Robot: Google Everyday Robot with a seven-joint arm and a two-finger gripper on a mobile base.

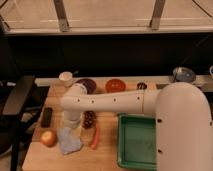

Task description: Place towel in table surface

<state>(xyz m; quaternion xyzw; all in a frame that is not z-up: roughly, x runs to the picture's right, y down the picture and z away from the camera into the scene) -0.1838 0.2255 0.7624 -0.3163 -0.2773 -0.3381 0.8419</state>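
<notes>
Now, towel (69,141): crumpled on table (107,157), near-left, beside apple (48,138)
Gripper (75,128): just above towel; openness cannot tell

Gripper (75,129) over towel (69,141), apple (48,138) left, tray (123,150) right

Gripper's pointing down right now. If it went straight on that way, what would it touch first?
Most likely the towel: the gripper hangs directly over it at the table's near-left, with the table surface underneath. The gap between them is unclear from this view.
</notes>
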